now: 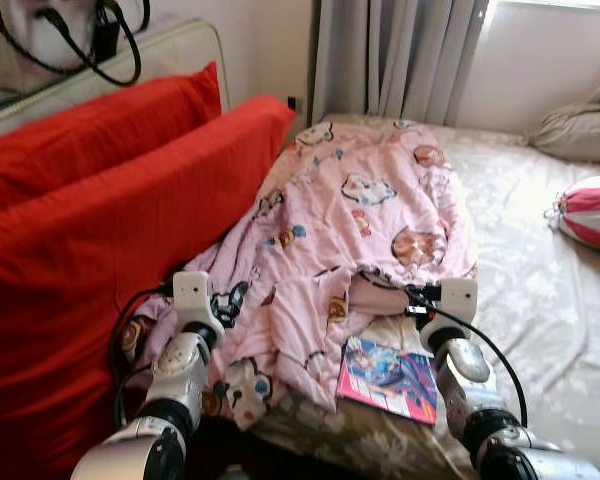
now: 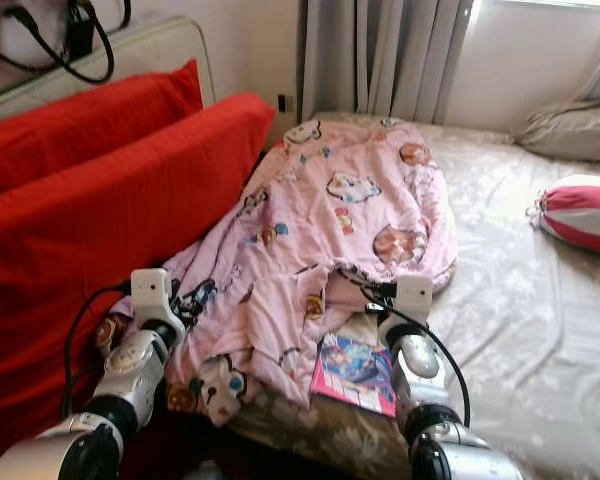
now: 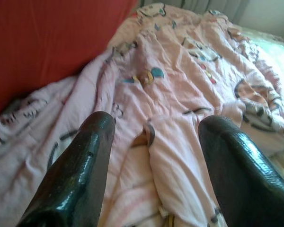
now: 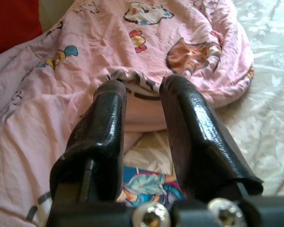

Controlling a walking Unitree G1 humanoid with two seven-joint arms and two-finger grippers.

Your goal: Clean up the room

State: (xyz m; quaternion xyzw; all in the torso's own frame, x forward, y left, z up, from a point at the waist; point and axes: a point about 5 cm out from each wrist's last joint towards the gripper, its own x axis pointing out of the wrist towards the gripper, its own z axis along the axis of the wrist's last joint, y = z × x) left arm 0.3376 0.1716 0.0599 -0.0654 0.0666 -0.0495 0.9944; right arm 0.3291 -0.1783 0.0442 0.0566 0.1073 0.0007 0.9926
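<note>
A soft pink blanket (image 1: 360, 215), printed with cartoon animals and heavily creased, lies in a long rumpled heap on the bed, running from near the grey curtains (image 1: 395, 55) down to the bed's near edge. Its left side presses against two plump red cushions (image 1: 100, 230) of smooth fabric that lean along the bed's side. The beige bedsheet (image 1: 535, 270) carries a faint floral pattern and lies wrinkled to the right of the blanket. A glossy, flat magazine (image 1: 388, 378) with a bright pink and blue cover rests on the sheet, touching the blanket's folded lower edge. The left gripper (image 3: 154, 137) hovers low over the blanket's near left part, its two shiny black fingers (image 3: 80, 170) spread wide apart with cloth showing between them. The right gripper (image 4: 143, 97) reaches over the magazine toward the blanket's turned-up hem, its rounded fingers parted by a narrow gap and grasping nothing. A round, red-and-white striped pillow (image 1: 592, 212) sits well apart on the bed's far right, near a grey pillow (image 1: 580, 130).
</note>
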